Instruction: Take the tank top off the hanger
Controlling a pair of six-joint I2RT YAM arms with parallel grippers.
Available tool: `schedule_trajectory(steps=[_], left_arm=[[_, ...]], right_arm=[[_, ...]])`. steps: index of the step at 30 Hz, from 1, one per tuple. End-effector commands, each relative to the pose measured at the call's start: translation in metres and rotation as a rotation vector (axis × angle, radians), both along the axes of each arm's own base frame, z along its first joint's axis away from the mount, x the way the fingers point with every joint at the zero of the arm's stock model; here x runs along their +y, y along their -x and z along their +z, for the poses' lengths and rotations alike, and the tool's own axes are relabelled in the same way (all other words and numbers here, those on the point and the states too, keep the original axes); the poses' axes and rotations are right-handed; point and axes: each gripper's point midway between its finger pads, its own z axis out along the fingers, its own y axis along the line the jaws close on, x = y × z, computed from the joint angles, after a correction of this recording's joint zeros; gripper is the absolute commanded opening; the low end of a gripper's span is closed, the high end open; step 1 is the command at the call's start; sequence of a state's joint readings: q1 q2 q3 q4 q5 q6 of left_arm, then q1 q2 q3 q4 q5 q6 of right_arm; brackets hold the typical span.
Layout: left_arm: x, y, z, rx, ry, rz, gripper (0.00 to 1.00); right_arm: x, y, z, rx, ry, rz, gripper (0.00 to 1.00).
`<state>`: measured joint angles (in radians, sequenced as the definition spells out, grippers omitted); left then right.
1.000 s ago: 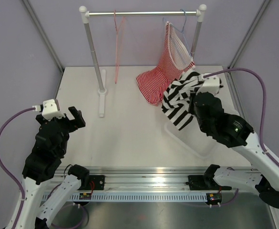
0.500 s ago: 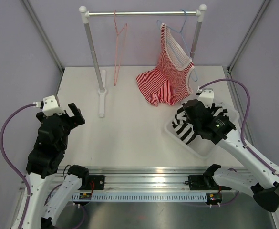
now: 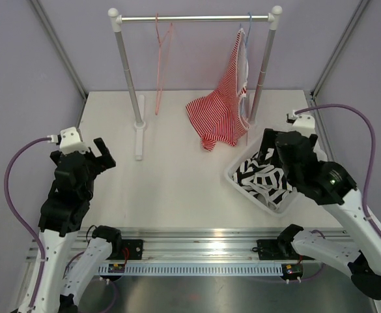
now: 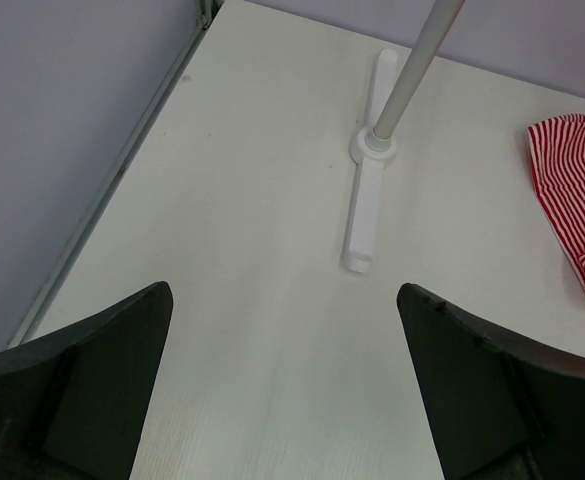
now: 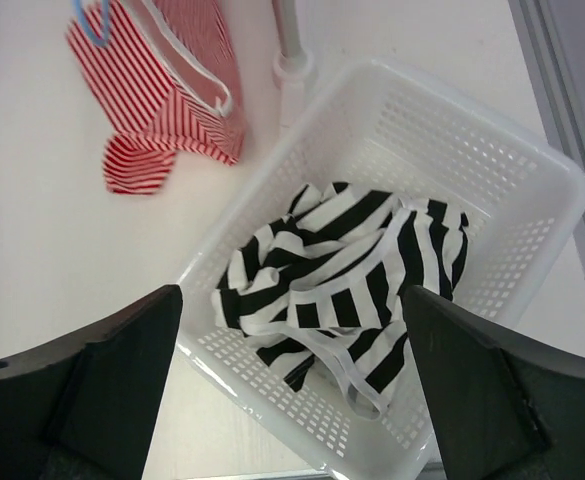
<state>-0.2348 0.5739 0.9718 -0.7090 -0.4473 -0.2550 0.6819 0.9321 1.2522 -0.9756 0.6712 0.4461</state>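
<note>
the tank top (image 5: 342, 270) lies crumpled inside the white basket (image 5: 532, 150), which sits on the table (image 3: 177, 176) at the right, close to the right post of the rack (image 3: 197, 19). its black-and-white stripes fill most of the basket floor, and a pale strap loops toward the near wall. the right gripper (image 5: 290, 295) hovers above the basket with its fingers spread wide, gripping nothing and clear of the fabric. the hanger (image 3: 159, 65) hangs by its hook from the rail, left of centre, well apart from the tank top. farther right on the rail, the blue hanger (image 3: 247, 26) carries the red-and-white top (image 3: 219, 114), whose hem seems to rest on the table just beside the basket, though the overhead view is too coarse to be sure. the left gripper (image 4: 284, 295) is also spread apart and holds nothing, facing the rack foot (image 4: 367, 200) on the left side of the table.
</note>
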Motion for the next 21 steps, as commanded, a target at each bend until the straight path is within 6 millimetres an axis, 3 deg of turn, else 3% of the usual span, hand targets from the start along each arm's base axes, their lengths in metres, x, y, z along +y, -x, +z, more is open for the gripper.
schedule_trajectory(steps=[1,6,11,21], left_arm=[[0.005,-0.007,0.017,-0.038,0.023,0.020,0.99],[0.008,-0.008,0.013,-0.032,0.028,0.025,0.99],[0.015,0.005,0.014,-0.040,0.030,0.061,0.99],[0.016,0.022,0.008,-0.116,0.049,0.057,0.99]], right_arm=[[-0.002,0.016,0.052,-0.103,-0.062,0.097,1.00],[-0.032,0.032,0.076,-0.127,0.019,0.056,0.99],[-0.059,0.040,0.082,-0.149,0.091,-0.032,1.00],[-0.062,0.051,0.078,-0.227,0.032,0.021,0.99]])
